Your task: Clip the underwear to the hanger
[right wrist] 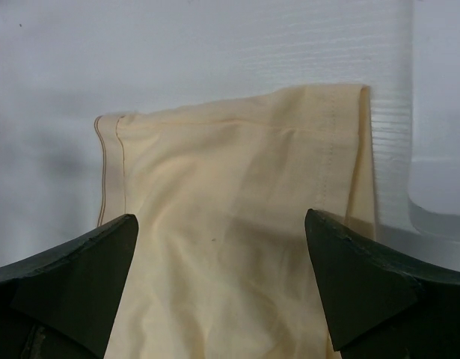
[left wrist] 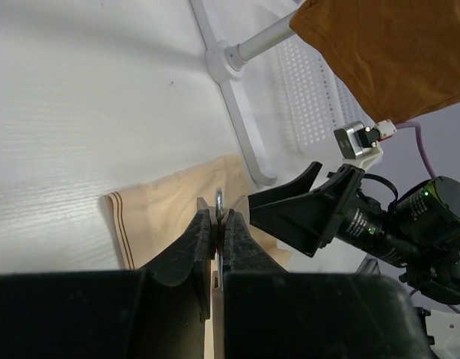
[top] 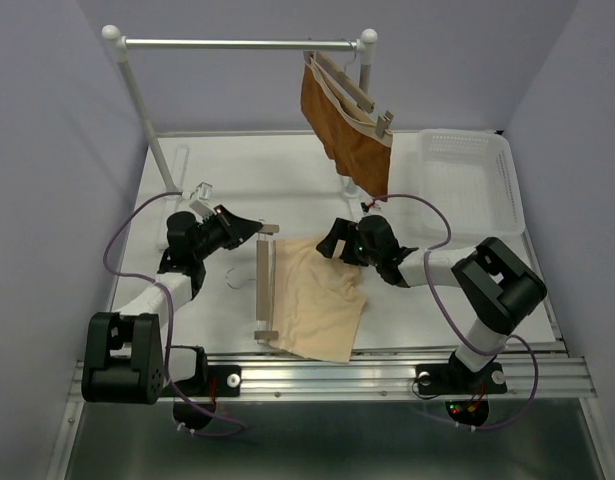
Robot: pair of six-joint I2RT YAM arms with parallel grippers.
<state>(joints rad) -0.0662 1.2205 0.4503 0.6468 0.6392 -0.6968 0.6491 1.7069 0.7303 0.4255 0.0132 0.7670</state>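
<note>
The left hand (left wrist: 217,217) is pinched shut on one end of the hanger (top: 263,285), with a metal loop (left wrist: 218,197) showing at its fingertips. From there the wooden bar runs back toward the arm bases on the table (top: 237,180). The underwear (top: 322,295) lies flat with its edge at the bar, beneath the right hand (right wrist: 221,217), whose fingers are spread wide over the cloth.
</note>
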